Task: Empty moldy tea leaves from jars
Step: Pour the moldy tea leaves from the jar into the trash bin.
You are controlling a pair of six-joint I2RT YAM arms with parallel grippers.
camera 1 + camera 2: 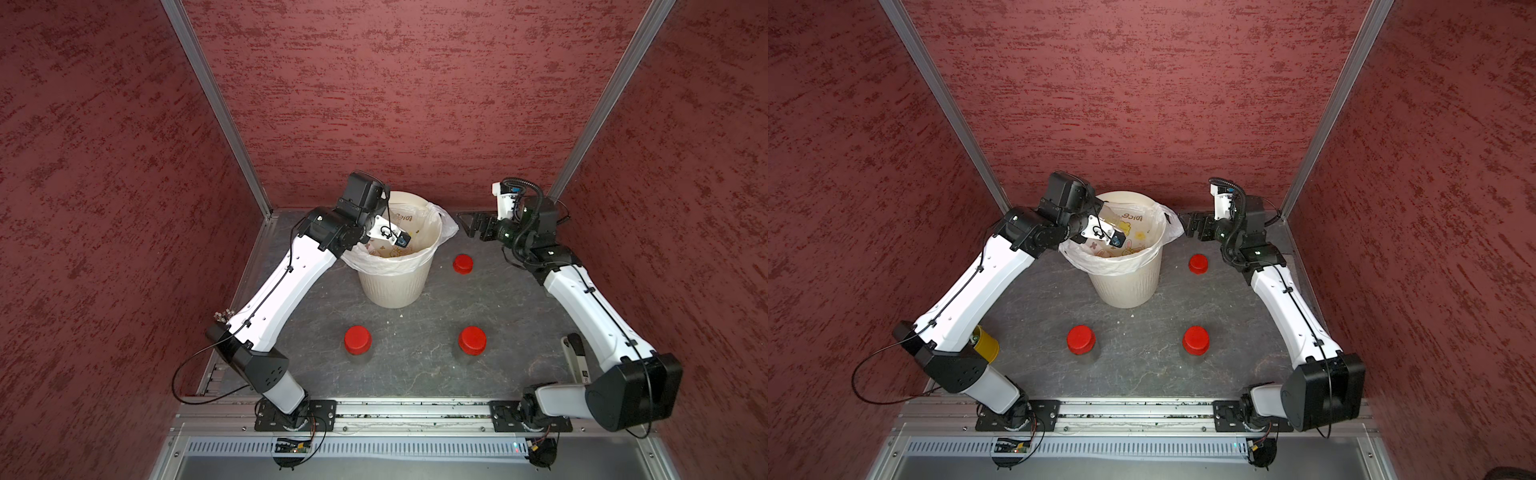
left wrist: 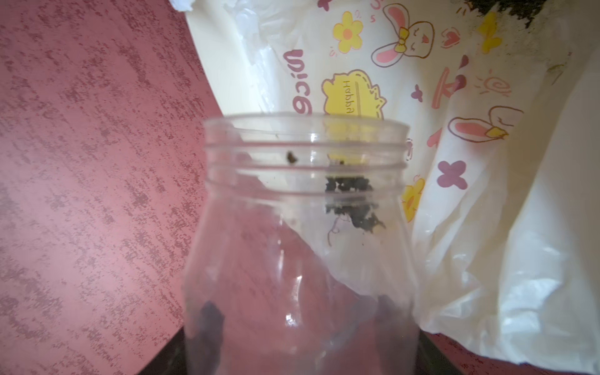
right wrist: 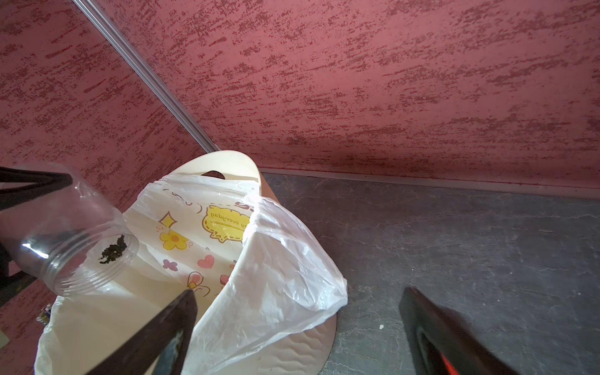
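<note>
My left gripper [image 2: 300, 321] is shut on a clear lidless jar [image 2: 302, 243], held tilted with its mouth over the cream bin [image 1: 395, 286]. A small dark clump of tea leaves [image 2: 350, 201] clings inside its neck. The right wrist view shows this same jar [image 3: 74, 237] and clump above the bag. Two more jars [image 1: 357, 340] [image 1: 472, 340] stand on the table with red lids on, seen in both top views. My right gripper [image 1: 469, 226] hangs open and holds nothing, right of the bin; its fingers [image 3: 162, 331] frame the bag's edge.
A loose red lid [image 1: 462, 264] lies on the grey table right of the bin. The bin's white printed bag [image 3: 276, 276] hangs over its rim. A yellow cylinder [image 1: 986, 343] sits behind my left arm's base. Red walls close in on three sides.
</note>
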